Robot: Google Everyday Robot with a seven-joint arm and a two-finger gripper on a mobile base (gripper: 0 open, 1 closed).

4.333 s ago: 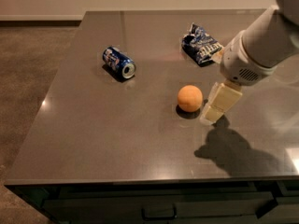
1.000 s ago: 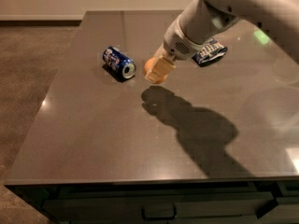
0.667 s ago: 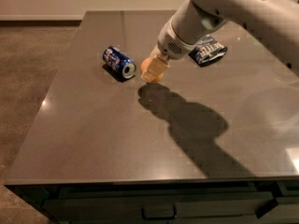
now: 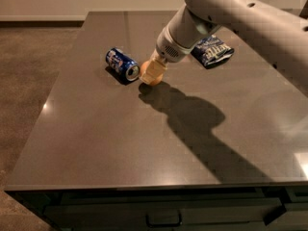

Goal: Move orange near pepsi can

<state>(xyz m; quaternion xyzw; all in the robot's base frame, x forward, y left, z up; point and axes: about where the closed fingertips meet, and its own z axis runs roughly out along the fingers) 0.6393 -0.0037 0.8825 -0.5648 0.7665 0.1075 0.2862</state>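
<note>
You have the cream-coloured two-finger gripper (image 4: 152,72) down low over the left-centre of the dark grey, smooth stone-like table (image 4: 96,138), at the end of the pale grey arm (image 4: 231,13) that reaches in from the upper right. Its fingers (image 4: 148,73) are closed around the orange (image 4: 157,80), a small round matte fruit of which you see the left side and the lower right edge showing on both sides of them, so the gripper is grasping the orange. The orange sits just beside the pepsi can (image 4: 122,64), a small blue soda can with red and white marks that lies on its side with its silver top turned toward the gripper; the fingers are very close to that top, and you cannot tell whether they touch it. You also cannot tell whether the orange rests on the table or hangs just above it, since the arm's dark shadow (image 4: 192,119) begins right under it and runs toward the lower right. A dark blue, wrinkly chip bag (image 4: 212,50) with white lettering lies to the right behind the arm, well apart from the can. Along the front edge you can see a dark drawer handle (image 4: 163,221).
</note>
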